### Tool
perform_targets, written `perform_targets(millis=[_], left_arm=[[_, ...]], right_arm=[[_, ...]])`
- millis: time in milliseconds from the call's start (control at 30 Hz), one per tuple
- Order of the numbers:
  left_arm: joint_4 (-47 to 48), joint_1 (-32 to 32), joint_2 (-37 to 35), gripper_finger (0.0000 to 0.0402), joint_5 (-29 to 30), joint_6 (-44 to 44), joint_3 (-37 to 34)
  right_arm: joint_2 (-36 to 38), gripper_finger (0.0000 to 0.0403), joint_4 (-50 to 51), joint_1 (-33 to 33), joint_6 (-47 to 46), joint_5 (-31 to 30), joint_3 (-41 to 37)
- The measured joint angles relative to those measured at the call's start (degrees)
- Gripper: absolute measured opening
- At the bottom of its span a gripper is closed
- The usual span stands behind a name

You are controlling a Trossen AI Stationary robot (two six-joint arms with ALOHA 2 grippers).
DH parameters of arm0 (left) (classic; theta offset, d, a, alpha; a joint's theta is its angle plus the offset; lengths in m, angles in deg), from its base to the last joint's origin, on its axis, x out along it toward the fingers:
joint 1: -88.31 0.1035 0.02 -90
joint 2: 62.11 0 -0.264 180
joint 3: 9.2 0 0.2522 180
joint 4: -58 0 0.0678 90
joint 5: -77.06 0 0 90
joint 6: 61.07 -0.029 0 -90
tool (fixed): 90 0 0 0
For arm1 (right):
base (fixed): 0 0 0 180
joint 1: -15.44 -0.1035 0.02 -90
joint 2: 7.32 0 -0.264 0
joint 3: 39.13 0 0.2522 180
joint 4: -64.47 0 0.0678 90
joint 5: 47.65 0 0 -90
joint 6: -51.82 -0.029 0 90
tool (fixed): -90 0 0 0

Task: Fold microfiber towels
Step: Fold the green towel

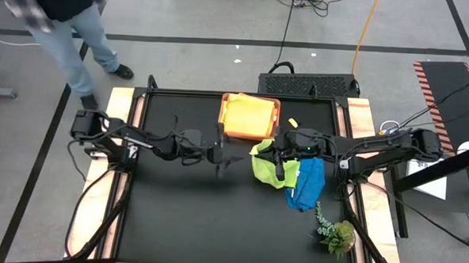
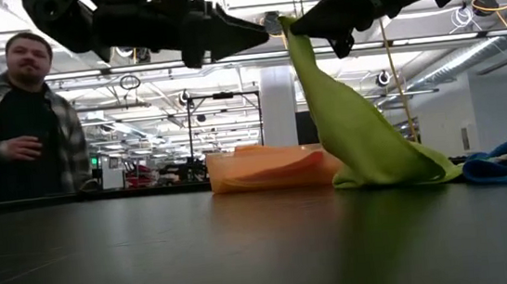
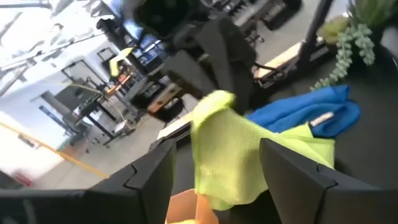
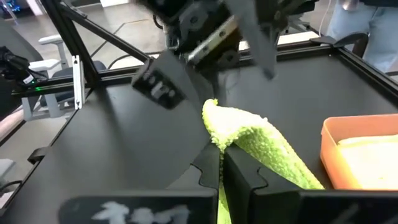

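Lime green towel [image 2: 355, 132] — one corner pinched shut in the right claw [image 4: 222, 155] and lifted, the cloth hanging down and away to a heap on the bench [image 1: 175, 224] beside the blue towel [image 1: 307, 185]. Left claw [image 3: 214, 168] — fingers spread wide, holding nothing, level with that raised corner and just beside it, facing the right claw; nearer arm for a second grip.

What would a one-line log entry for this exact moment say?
right claw: shut on lime green towel, corner lifted, rest on table | left claw: open, beside raised corner | blue towel: unfolded | tray: holds folded towels
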Motion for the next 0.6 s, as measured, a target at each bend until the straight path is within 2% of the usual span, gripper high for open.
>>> perform_targets(millis=[267,600], left_arm=[[0.1,-0.6,4.5,0.0216,0.0,-5.1,3.5],[-0.7,-0.6,4.3,0.0193,0.4,-9.1,5.0]], right_arm=[[-0.6,0.0,0.1,0.0,0.0,-0.1,0.0],[-0.6,0.0,0.1,0.0,-0.2,-0.2,0.0]])
